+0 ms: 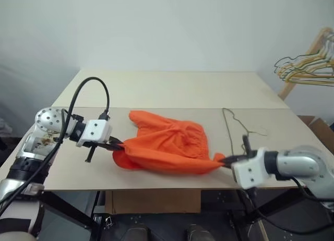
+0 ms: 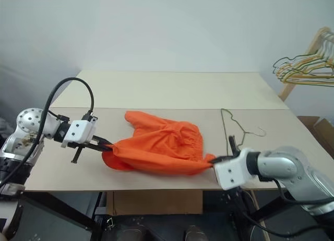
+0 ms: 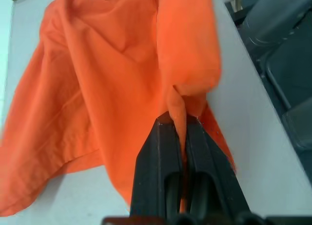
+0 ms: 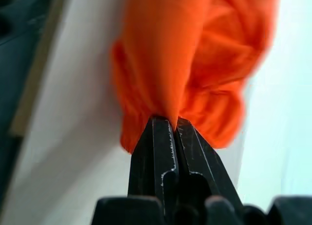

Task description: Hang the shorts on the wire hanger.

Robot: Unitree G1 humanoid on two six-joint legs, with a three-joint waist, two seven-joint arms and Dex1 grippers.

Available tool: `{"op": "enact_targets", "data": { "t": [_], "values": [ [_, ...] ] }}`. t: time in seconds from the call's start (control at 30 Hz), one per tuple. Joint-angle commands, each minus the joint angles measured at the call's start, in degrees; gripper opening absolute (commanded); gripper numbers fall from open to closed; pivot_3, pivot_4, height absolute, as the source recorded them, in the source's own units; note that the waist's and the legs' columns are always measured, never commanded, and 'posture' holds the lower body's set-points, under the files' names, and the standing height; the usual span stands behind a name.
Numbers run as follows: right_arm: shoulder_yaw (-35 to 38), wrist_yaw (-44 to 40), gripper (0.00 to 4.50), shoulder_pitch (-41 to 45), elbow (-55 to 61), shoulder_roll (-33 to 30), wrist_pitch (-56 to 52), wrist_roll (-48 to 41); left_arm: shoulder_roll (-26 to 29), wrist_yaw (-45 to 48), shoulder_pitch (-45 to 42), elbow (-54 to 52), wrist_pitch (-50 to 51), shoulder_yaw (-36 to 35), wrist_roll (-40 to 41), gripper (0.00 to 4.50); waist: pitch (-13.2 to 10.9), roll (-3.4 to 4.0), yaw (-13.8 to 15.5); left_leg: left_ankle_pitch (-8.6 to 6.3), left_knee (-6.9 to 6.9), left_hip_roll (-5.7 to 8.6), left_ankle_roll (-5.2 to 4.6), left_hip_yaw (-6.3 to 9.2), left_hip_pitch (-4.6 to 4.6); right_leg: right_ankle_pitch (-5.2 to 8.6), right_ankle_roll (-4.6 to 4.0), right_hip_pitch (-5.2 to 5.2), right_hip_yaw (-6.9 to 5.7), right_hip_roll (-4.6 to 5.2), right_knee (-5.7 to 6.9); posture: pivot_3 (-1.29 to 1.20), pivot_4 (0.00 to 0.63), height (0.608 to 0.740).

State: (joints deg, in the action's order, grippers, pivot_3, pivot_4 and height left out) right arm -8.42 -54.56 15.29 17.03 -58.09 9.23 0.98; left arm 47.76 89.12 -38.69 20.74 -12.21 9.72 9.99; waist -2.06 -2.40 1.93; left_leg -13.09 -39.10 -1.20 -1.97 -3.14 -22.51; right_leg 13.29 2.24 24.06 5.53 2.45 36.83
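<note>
Two grippers are clamped on the shorts [image 1: 166, 145], which are stretched between them above the near part of the table [image 1: 172, 89]. A fold of orange fabric is pinched by the left gripper [image 1: 119, 144] at one end; the other end is pinched by the right gripper [image 1: 225, 160] near the table's front edge. The wire hanger [image 1: 229, 124] lies flat on the table just beyond the right gripper, apart from the shorts. Much bare tabletop is left open behind the shorts. Both arms are reached inward from the table's sides, angled slightly downward. Coloured hangers [image 1: 308, 69] are hung off to the far right.
</note>
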Motion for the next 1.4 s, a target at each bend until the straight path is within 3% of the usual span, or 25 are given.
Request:
{"op": "enact_targets", "data": {
  "t": [0.03,0.2,0.23,0.3,0.37,0.43,0.53,0.63,0.73,0.83,0.97,1.07,1.17,1.4],
  "values": [
    [-0.5,5.2,0.01,17.5,-14.7,8.9,-4.0,2.2,-5.7,-11.8,-13.0,11.6,0.7,-1.1,-4.9,0.00,-0.1,-0.14,-0.1,0.04,0.00,0.00,-0.03,-0.01,0.00,-0.01,0.02,-0.01,0.00,0.00,-0.02,0.12,0.000,0.740],
    [-3.4,22.4,0.01,42.9,-46.6,21.8,-2.8,13.6,-13.8,-41.2,-36.5,38.9,-1.5,-0.2,-16.4,0.00,-0.3,-0.28,0.4,0.42,-0.04,0.07,-0.14,-0.02,-0.23,-0.87,0.36,0.20,-0.02,0.01,0.02,0.14,0.000,0.740],
    [-3.2,27.9,0.01,48.0,-53.5,24.4,-2.7,15.0,-15.2,-49.9,-41.3,43.6,-0.8,-0.3,-18.3,0.00,-0.2,-0.28,0.6,0.42,0.23,0.12,-0.15,0.02,-0.49,-1.04,0.59,0.46,-0.02,0.02,-0.14,0.14,0.000,0.740],
    [-2.8,41.7,0.01,58.1,-66.5,28.6,-2.7,17.8,-16.9,-66.2,-49.7,50.4,1.8,-0.3,-21.6,0.00,-0.2,-0.31,0.8,0.26,0.31,0.15,0.11,0.03,-0.59,-1.13,0.18,0.67,0.01,0.02,0.11,0.15,0.000,0.740],
    [1.8,58.0,0.01,66.9,-76.7,32.0,0.2,16.0,-18.0,-82.9,-56.5,54.1,3.0,-1.2,-23.9,0.00,-0.2,-0.29,1.0,0.22,0.50,0.22,0.20,0.11,-1.46,-1.13,0.13,1.69,0.06,0.09,0.26,0.15,0.000,0.740],
    [4.5,67.2,0.01,71.1,-82.1,33.1,4.4,14.8,-18.2,-91.6,-59.7,55.7,2.6,-1.2,-25.9,0.00,-0.2,-0.29,1.3,0.49,0.93,0.25,0.91,0.20,-2.30,-1.17,0.08,2.62,0.02,0.17,0.36,0.15,0.000,0.740],
    [5.4,75.0,0.01,72.1,-83.9,31.9,11.6,15.5,-18.5,-97.2,-63.3,56.0,-1.3,-2.5,-26.5,0.00,-0.2,-0.27,2.0,0.64,1.42,0.31,1.68,0.16,-2.47,-1.16,0.10,2.98,-0.22,0.24,0.17,0.15,0.000,0.740],
    [3.5,75.0,0.01,67.4,-83.4,30.3,16.4,17.3,-19.1,-94.5,-62.2,55.6,-6.8,-2.6,-26.5,0.00,-0.2,-0.25,2.2,0.27,1.45,0.25,1.81,0.07,-2.52,-1.15,0.11,2.91,-0.71,0.28,-0.28,0.15,0.000,0.740],
    [2.0,72.7,0.01,58.0,-81.1,27.7,20.6,19.0,-20.0,-87.2,-56.9,54.4,-14.1,-1.9,-26.3,0.00,-0.2,-0.19,2.6,0.10,1.37,0.33,1.56,0.06,-2.38,-1.14,0.13,2.18,-1.53,0.61,-1.12,0.16,0.000,0.740],
    [-0.5,70.0,0.01,48.1,-76.7,23.8,25.5,21.9,-20.4,-75.3,-49.9,51.8,-22.2,-2.8,-23.3,0.00,-0.2,-0.19,2.8,-0.01,1.25,0.62,1.33,-0.22,-2.17,-1.17,0.24,1.90,-1.62,0.98,-1.19,0.16,0.000,0.740],
    [-3.6,58.3,0.01,31.5,-65.8,17.6,35.3,21.5,-19.5,-51.7,-33.2,40.5,-27.4,-4.0,-14.0,0.00,-0.1,-0.15,2.1,0.13,1.18,0.66,1.28,-0.19,-2.11,-1.27,0.30,1.84,-1.61,1.00,-1.10,0.15,0.000,0.740],
    [-5.6,49.5,0.01,23.3,-58.3,14.1,40.5,19.8,-15.8,-36.5,-19.4,24.3,-22.7,-2.9,-6.6,0.00,-0.1,-0.02,0.1,0.16,1.19,0.56,1.31,-0.16,-1.83,-1.25,0.25,1.66,-1.51,0.91,-1.04,0.14,0.000,0.740],
    [-8.7,41.0,0.01,18.0,-53.1,10.2,46.3,20.0,-8.3,-23.5,-5.3,5.5,-13.9,-1.5,0.1,0.00,-0.1,0.01,-2.5,0.00,1.16,0.43,1.03,-0.14,-1.54,-1.27,0.21,1.32,-1.47,0.83,-0.97,0.14,0.000,0.740],
    [-11.4,34.2,0.01,14.7,-49.0,6.5,51.1,25.2,8.0,-7.8,10.7,-15.4,-3.4,0.5,1.8,0.00,-0.2,0.07,-3.1,-0.03,1.16,0.31,0.32,-0.25,0.97,-0.69,-0.13,-0.94,-1.43,0.86,-1.00,0.15,0.000,0.740]
  ]
}}
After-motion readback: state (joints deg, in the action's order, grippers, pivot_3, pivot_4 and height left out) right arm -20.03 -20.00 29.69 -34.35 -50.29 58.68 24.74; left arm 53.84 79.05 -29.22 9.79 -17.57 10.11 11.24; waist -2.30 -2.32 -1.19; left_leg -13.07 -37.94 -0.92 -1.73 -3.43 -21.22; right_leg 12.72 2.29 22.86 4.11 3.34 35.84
